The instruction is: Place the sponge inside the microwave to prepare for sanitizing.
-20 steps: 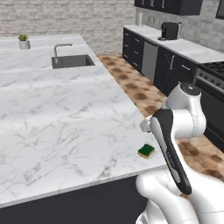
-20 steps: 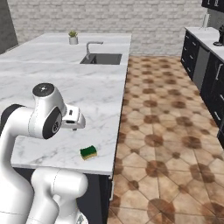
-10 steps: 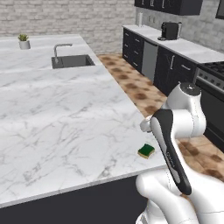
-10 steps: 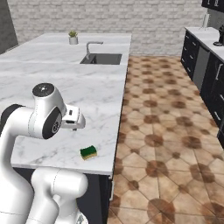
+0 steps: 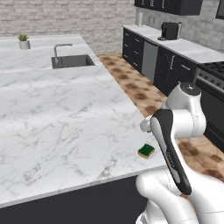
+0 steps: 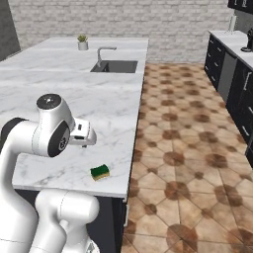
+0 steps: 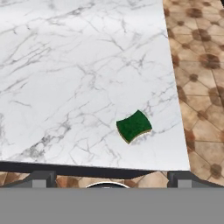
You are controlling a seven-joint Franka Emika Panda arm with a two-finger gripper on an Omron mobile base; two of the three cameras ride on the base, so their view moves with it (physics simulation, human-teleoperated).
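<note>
Comparing this moment with a second ago, I see nothing changed: the arm holds the same folded pose, the sponge [image 5: 146, 151] lies where it lay, and the room sits the same in both base views. The tool [image 7: 111, 178] hangs above the near end of the marble tabletop [image 5: 57, 113], its two dark fingertips [image 7: 38, 178] spread wide apart with nothing between them. The sponge rests flat on the tabletop, green face up with a thin yellow edge showing, ahead of the tool and below it, slightly toward the floor side, close to the tabletop's corner and well apart from the fingertips. The surface is white marble with grey veins, a long island that runs away from the tool. Far along it a dark sink [image 6: 115, 66] is sunk into the stone with a bent faucet [image 6: 103, 51] beside it, and past that a small potted plant [image 6: 82, 42] stands near the far end. Beside the island, brown patterned floor tiles [image 6: 188, 148] stretch to a pale brick wall [image 6: 123, 20]. Across the aisle, dark cabinets [image 5: 173, 65] carry a light counter with a black coffee machine [image 5: 169, 30] on it. Between the tool and the sponge the marble is bare.
</note>
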